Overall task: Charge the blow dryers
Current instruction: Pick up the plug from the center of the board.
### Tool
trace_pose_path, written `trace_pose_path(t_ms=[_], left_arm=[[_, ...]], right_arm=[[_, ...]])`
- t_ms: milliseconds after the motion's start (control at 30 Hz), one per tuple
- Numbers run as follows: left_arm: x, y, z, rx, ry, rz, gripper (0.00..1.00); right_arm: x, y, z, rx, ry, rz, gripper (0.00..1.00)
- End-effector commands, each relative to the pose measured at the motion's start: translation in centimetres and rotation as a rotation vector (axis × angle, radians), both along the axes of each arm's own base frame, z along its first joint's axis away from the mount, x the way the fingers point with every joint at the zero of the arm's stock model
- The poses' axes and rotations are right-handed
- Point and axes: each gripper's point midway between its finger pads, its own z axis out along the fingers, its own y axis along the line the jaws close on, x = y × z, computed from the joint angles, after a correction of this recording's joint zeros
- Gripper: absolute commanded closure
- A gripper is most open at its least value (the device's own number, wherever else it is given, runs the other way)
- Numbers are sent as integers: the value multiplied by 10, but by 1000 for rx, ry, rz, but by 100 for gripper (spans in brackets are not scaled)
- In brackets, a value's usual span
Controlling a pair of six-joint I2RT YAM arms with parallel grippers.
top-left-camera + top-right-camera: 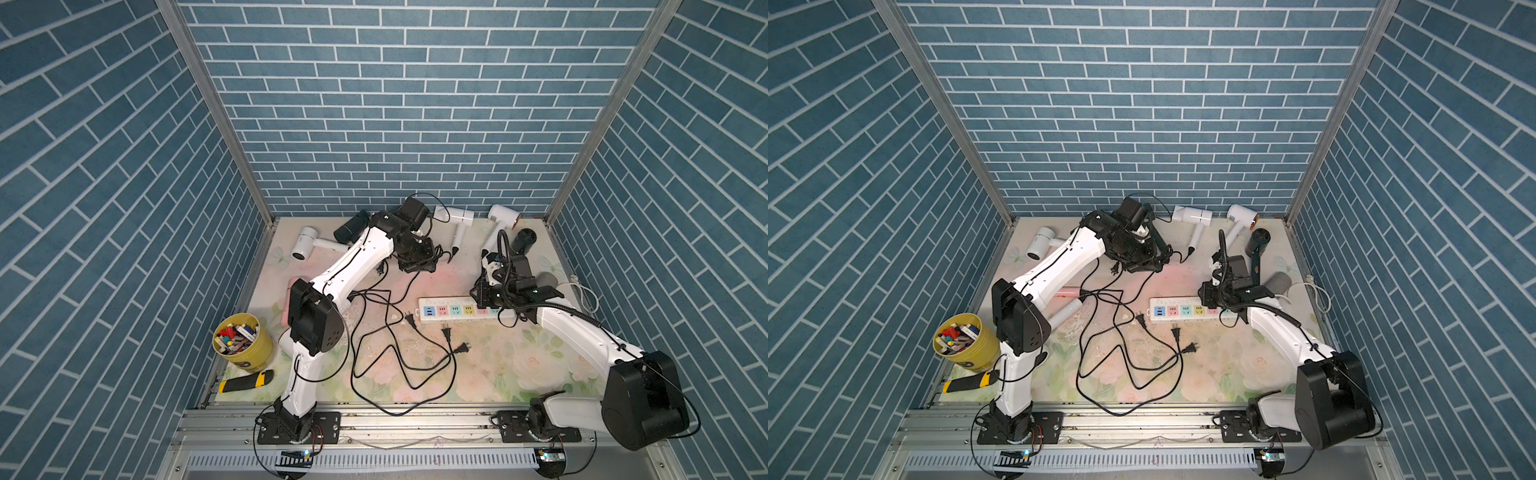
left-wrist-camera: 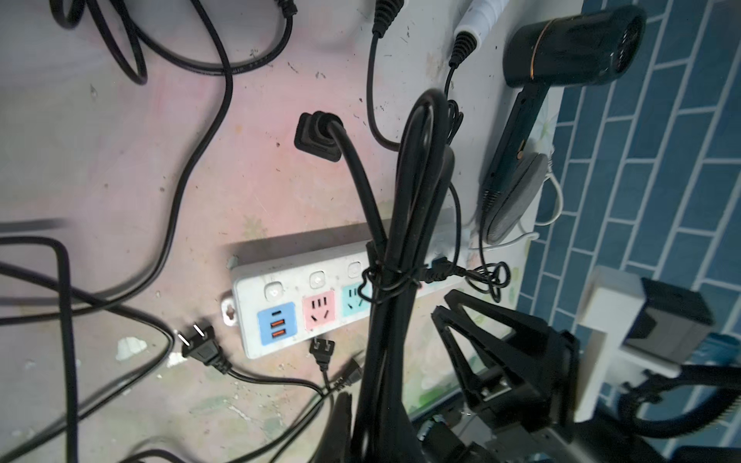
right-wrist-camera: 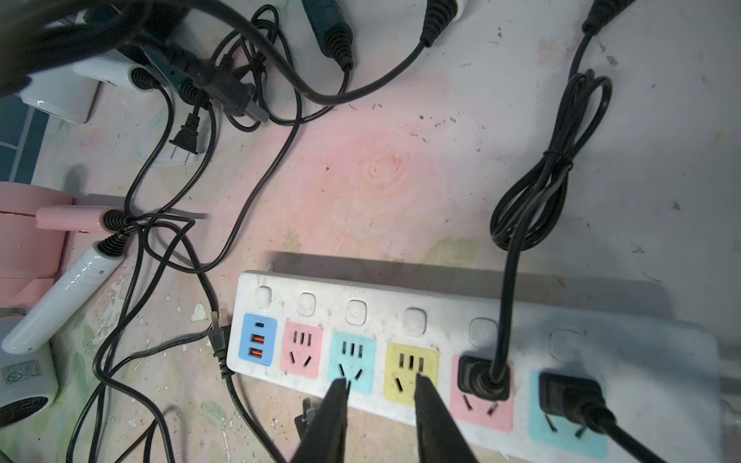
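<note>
Blue brick-pattern walls (image 1: 395, 104) enclose a floral table (image 1: 498, 374). Dryers lie along the far side:
- a white dryer (image 1: 305, 245) at left
- a dark dryer (image 1: 353, 226) beside the left arm
- a second white dryer (image 1: 455, 215) at the middle
- a third white dryer (image 1: 503, 216) and a black dryer (image 1: 523, 241) at right

A pink dryer (image 3: 24, 240) lies under the left arm. The strip (image 1: 449, 311) lies right of centre. Two seated plugs (image 3: 483, 377) fill its end sockets, and loose plugs (image 1: 446, 332) lie near it. A cup (image 1: 243, 345) and a knife (image 1: 245, 381) sit at the left edge.

The left gripper (image 2: 373, 425) is pressed together on a cord bundle (image 2: 405, 224). The right gripper (image 3: 381, 381) is spread and empty above the strip.
</note>
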Motion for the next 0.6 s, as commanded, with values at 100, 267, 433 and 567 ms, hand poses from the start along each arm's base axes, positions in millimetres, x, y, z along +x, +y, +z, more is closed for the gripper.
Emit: trace_pose_path(t_ms=[100, 267, 433, 567], left_arm=[[-17, -20, 2, -147, 356, 200, 100], [-29, -30, 1, -212, 518, 267, 100], [-38, -35, -2, -276, 630, 321, 100], [-41, -35, -2, -310, 669, 356, 100]], right_arm=[[1, 27, 21, 3, -143, 103, 69], [5, 40, 28, 6, -228, 118, 69], [14, 49, 40, 58, -354, 119, 69], [20, 55, 46, 114, -450, 116, 60]])
